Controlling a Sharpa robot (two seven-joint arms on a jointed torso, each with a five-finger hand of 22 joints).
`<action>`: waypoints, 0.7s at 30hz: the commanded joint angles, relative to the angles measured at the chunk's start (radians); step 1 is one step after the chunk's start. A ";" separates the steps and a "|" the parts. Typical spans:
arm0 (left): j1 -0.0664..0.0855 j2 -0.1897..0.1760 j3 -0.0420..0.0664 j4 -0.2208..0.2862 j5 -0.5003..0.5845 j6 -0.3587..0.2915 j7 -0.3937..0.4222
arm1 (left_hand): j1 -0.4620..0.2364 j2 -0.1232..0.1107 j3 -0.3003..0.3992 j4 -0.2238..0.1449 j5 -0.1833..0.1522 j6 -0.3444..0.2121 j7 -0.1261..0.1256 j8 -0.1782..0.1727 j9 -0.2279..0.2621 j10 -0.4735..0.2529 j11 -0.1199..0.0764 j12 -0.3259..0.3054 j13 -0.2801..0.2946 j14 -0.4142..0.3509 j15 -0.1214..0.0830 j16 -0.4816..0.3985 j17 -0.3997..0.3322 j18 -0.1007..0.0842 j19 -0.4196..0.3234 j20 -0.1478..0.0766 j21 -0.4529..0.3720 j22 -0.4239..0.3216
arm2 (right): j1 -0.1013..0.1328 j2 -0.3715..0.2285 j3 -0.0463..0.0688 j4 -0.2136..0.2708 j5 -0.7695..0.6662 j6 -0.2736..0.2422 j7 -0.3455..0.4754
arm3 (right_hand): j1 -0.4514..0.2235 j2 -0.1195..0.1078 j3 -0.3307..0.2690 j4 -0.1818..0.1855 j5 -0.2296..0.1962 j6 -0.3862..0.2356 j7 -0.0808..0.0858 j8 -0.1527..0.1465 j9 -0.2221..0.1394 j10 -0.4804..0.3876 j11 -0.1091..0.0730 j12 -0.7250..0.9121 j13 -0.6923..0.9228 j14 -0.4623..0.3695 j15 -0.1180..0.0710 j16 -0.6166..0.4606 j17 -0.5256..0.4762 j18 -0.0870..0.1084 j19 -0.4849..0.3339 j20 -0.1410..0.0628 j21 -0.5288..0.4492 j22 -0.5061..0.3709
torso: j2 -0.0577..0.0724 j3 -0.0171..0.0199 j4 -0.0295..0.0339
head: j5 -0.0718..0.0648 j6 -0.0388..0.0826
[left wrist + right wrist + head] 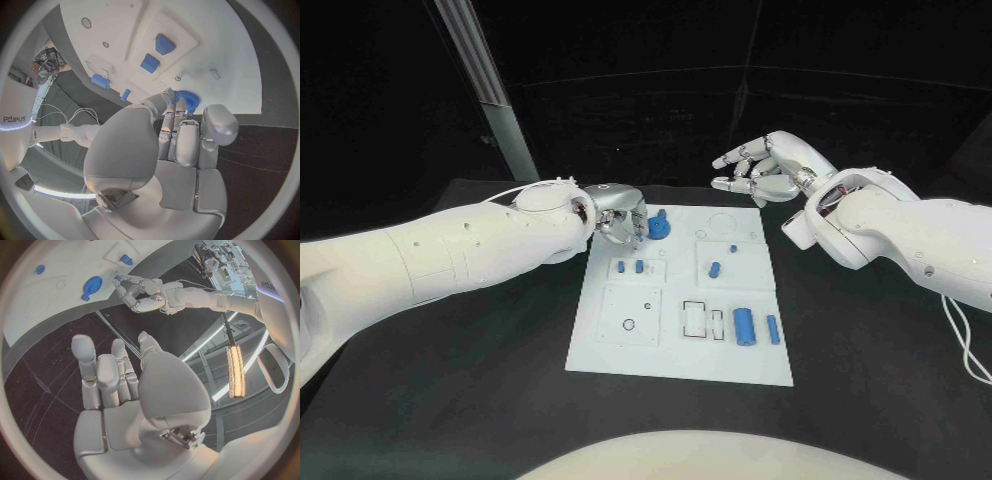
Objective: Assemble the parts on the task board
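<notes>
Left hand [617,222] pinches a blue part [656,229] at the board's [678,355] far corner, seemingly to seat it, while the right hand [764,168] hovers spread, clear of the work.

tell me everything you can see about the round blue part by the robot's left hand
The round blue part is a small toothed disc, like a gear, in a matt blue that looks like plastic. It lies flat near the far left corner of the white task board. The fingertips of the left hand are just short of its edge, with a small gap between.
</notes>
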 commanded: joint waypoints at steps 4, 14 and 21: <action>0.001 -0.004 0.000 -0.004 0.011 0.056 -0.019 | -0.010 -0.001 0.002 -0.002 0.002 0.006 0.002 -0.007 -0.002 0.007 0.003 -0.006 0.000 0.023 -0.005 0.004 -0.002 -0.008 0.005 -0.002 0.002 0.001 | 0.002 0.001 0.001 0.001 0.003 0.002 0.008 | 0.001 0.005 -0.003 0.004 0.001 -0.007 -0.001 0.004 0.000 -0.005 0.000 0.007 -0.001 -0.005 0.000 -0.002 0.001 0.020 -0.003 0.003 -0.006 0.001 | 0.000 0.0003 -0.0008 | 0.003 -0.001; 0.000 0.000 -0.001 -0.014 0.012 0.091 -0.028 | -0.016 -0.002 0.001 0.000 0.002 0.006 0.002 -0.008 -0.002 0.009 0.003 -0.010 0.000 0.022 -0.005 0.004 -0.006 -0.008 0.004 -0.002 0.002 0.002 | 0.002 -0.001 0.001 0.001 0.003 0.002 0.008 | 0.001 0.005 -0.003 0.004 0.001 -0.007 -0.001 0.004 0.000 -0.005 0.000 0.007 -0.001 -0.005 0.000 -0.002 0.001 0.020 -0.003 0.003 -0.006 0.001 | 0.001 0.0005 -0.0010 | 0.004 -0.004; -0.003 0.007 -0.001 -0.019 0.012 0.099 -0.029 | -0.017 -0.003 0.001 0.000 0.002 0.006 0.002 -0.009 -0.003 0.009 0.003 -0.011 0.000 0.022 -0.005 0.003 -0.007 -0.009 0.005 -0.002 0.003 0.003 | 0.002 0.000 0.001 0.001 0.003 0.002 0.008 | 0.001 0.005 -0.003 0.004 0.001 -0.007 -0.001 0.004 0.000 -0.005 0.000 0.007 -0.001 -0.005 0.000 -0.002 0.001 0.020 -0.003 0.003 -0.006 0.001 | 0.001 0.0004 -0.0014 | 0.005 -0.005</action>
